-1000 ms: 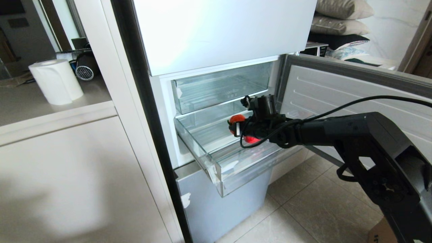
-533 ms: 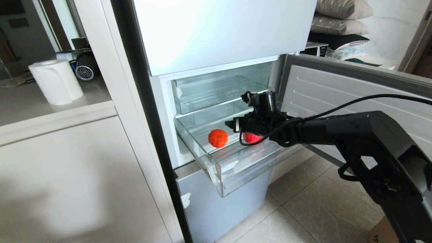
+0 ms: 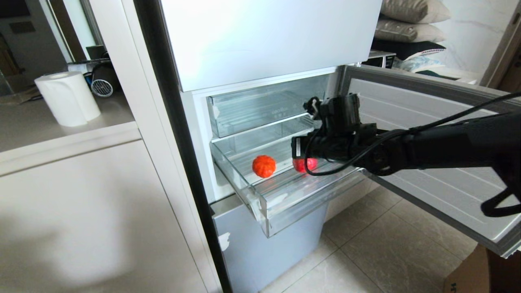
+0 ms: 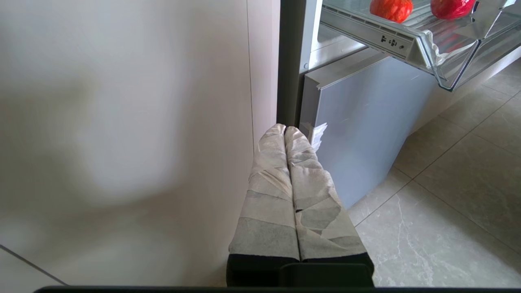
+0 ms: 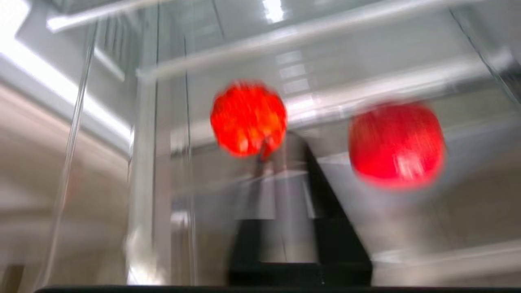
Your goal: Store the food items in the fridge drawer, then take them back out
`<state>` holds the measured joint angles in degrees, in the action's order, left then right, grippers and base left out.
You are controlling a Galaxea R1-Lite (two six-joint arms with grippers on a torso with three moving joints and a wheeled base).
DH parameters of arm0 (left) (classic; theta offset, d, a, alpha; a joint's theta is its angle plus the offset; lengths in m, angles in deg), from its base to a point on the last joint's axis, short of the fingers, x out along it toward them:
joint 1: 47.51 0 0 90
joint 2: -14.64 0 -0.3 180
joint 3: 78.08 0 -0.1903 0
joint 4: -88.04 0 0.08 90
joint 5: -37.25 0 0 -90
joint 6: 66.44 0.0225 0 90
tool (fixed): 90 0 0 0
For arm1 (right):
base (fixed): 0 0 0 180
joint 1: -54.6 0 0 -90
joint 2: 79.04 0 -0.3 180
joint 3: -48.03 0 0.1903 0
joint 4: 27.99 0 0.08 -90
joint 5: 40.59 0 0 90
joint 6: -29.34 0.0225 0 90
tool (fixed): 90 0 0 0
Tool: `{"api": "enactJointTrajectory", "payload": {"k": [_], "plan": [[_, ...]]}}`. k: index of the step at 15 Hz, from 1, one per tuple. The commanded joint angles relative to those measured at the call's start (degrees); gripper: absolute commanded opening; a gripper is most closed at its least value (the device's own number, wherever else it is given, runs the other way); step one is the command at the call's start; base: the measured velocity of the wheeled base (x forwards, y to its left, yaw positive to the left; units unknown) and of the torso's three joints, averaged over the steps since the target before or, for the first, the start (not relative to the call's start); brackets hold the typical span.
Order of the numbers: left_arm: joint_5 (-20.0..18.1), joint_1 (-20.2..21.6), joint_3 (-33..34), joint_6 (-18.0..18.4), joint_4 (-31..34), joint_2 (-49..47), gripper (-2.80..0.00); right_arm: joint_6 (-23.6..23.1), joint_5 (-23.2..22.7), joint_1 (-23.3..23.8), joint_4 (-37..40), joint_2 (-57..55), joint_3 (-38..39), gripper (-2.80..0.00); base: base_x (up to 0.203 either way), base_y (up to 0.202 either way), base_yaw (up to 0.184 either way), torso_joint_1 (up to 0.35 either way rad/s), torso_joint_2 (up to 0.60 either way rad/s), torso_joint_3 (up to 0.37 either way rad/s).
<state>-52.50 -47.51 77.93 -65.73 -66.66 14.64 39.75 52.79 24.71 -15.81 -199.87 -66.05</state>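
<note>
The fridge drawer is pulled out of the pale-blue fridge. Two food items lie on its ribbed floor: an orange-red ribbed one to the left and a smooth red one to the right, partly hidden behind my right gripper. That gripper hovers just above the drawer, shut and holding nothing. In the right wrist view its fingertips are pressed together short of the ribbed item, with the red one beside it. My left gripper hangs low by the cabinet, shut, below the drawer.
A shallower clear tray sits above the drawer. The open fridge door stands on the right behind my right arm. A paper towel roll is on the counter to the left. A cardboard box is on the tiled floor.
My right gripper let the ribbed item go; it now rests on the drawer floor at left. The gripper then rose, drew back to the right and shut.
</note>
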Motion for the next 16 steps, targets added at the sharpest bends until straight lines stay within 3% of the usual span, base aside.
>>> {"api": "enactJointTrajectory", "payload": {"k": [1,5,8,16], "plan": [[0.02,0.0,0.01,0.0,0.01,-0.09,-2.8,0.62,2.3,-0.52,-0.06,13.08,13.07,-2.8,0.0,0.0,0.0,0.0,0.0,0.0],[0.02,0.0,0.01,0.0,0.01,-0.03,-2.8,1.37,4.4,-0.87,-0.02,28.39,35.84,-2.8,0.0,0.0,0.0,0.0,0.0,0.0],[0.02,0.0,0.01,0.0,0.01,-0.09,-2.8,1.66,4.5,-0.84,-0.36,31.1,45.61,-2.8,0.0,0.0,0.0,0.0,0.0,0.0],[0.02,0.0,0.01,0.0,0.01,-0.09,-2.8,0.67,3.68,-0.8,-9.01,14.57,43.85,-2.8,0.0,0.0,0.0,0.0,0.0,0.0]]}}
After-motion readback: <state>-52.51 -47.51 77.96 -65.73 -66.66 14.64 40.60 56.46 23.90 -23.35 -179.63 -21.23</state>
